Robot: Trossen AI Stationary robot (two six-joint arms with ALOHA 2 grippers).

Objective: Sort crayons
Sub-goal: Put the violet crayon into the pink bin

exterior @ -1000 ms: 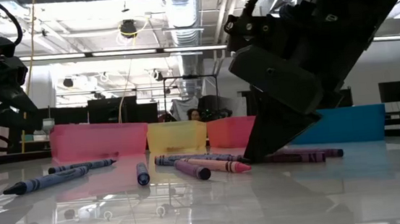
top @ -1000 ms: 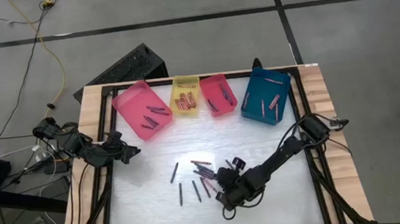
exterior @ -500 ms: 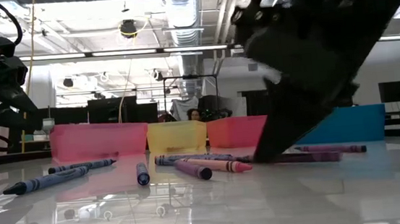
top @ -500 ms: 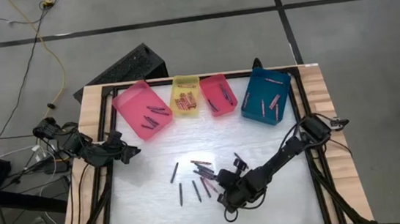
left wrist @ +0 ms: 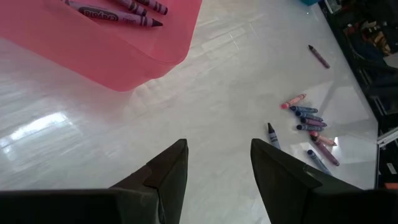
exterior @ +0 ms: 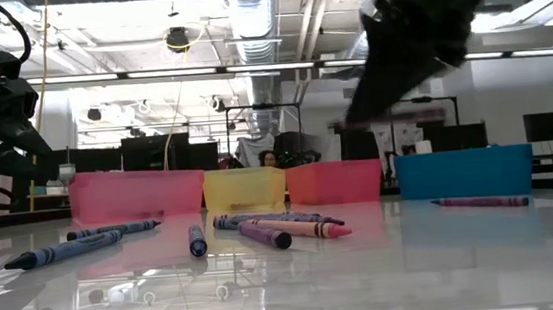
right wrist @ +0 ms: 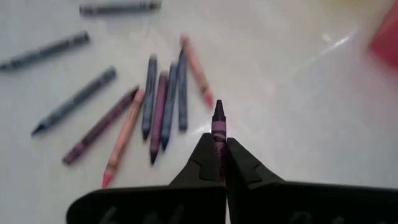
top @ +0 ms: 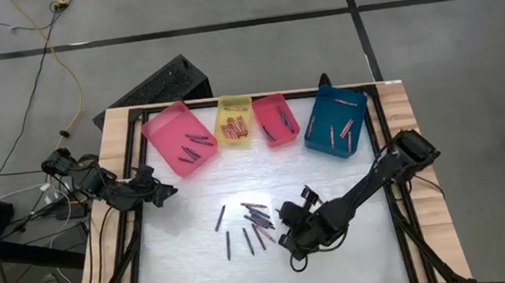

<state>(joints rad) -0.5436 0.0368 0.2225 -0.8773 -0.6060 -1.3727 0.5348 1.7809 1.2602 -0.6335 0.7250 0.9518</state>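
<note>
Left gripper (top: pixel 166 192) parked at the table's left edge, dark fingers (left wrist: pixel 166 177) partly open, nothing between them, large pink plastic tray (left wrist: pixel 93 50) just ahead. Right gripper (right wrist: pixel 219 158) raised off the white table (top: pixel 356 252), pinched tight on one thin purple crayon (right wrist: pixel 218 127). Loose scattered crayons (right wrist: pixel 163 99) lying below and just beyond that tip.

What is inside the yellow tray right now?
The yellow tray holds a small heap of reddish-orange crayons, seen from above. Whatever lies beneath that heap is covered.
</note>
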